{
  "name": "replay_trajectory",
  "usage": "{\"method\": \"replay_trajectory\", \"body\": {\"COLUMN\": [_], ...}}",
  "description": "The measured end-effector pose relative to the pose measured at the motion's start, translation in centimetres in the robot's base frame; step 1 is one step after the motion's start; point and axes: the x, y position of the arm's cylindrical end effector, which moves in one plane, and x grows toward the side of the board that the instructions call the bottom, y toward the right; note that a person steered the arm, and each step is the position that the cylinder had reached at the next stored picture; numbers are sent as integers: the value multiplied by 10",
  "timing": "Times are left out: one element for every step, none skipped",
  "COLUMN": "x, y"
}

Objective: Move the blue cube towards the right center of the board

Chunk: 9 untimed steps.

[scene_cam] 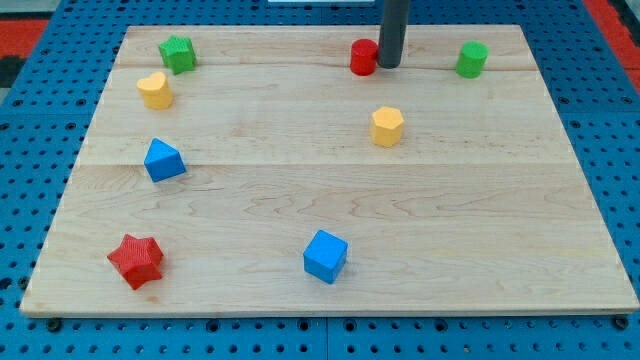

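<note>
No readable text, label, brand, number or sign is showing anywhere: nothing is appearing on the pale wooden surface or on the small coloured plastic blocks lying across it.

Bright even light, soft short shadows — sharp focus, no glare

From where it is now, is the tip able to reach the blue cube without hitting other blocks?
Probably yes. My tip sits beside the red block at the view's top; the blue cube lies below, with only the yellow block near the path.
</note>
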Motion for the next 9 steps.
{"method": "replay_trajectory", "body": {"x": [0, 0, 0, 0, 0, 0, 18, 21, 21], "y": [-12, -23, -34, -44, -54, -60, -32, -26, -26]}}
